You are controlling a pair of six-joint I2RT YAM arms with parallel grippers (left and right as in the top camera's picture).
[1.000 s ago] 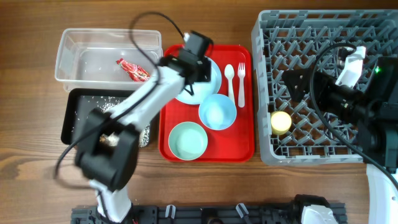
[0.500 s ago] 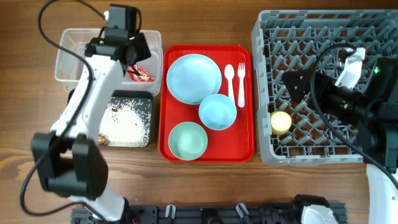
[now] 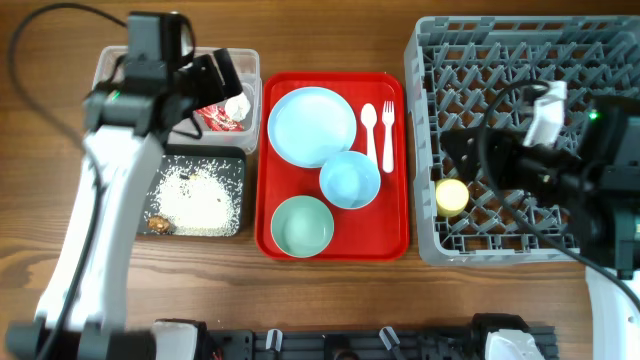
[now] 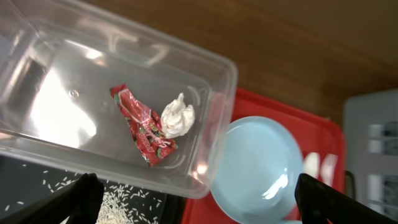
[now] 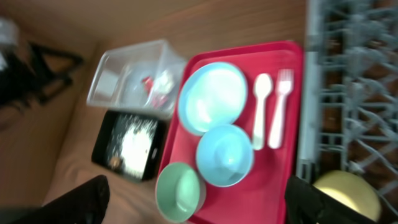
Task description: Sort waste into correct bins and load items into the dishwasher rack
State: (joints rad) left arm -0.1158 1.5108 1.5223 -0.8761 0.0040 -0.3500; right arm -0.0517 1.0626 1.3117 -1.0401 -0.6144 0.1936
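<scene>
My left gripper (image 3: pixel 213 88) hovers open above the clear tub (image 3: pixel 110 100) with nothing between its fingers. Inside the tub (image 4: pixel 214 149) a crumpled white napkin (image 4: pixel 178 117) lies against the red wrapper (image 4: pixel 144 127). Rice scraps (image 3: pixel 195 195) cover the black tray (image 3: pixel 238 165). On the red serving tray (image 3: pixel 395 238) sit the blue plate (image 3: pixel 312 125), blue bowl (image 3: pixel 350 179), green bowl (image 3: pixel 302 226), spoon (image 3: pixel 368 125) and fork (image 3: pixel 388 130). The yellow cup (image 3: pixel 451 196) stands in the grey rack (image 3: pixel 520 50). My right gripper (image 3: pixel 470 155) is open and empty over the rack's left side.
Bare wooden table surrounds the bins and the red tray. A small brown scrap (image 3: pixel 160 225) lies at the black tray's front left corner. The right arm's cables loop over the rack's middle.
The left arm swung from the plate to the clear tub and opened; the napkin now lies beside the wrapper. The right gripper shifted slightly left.
</scene>
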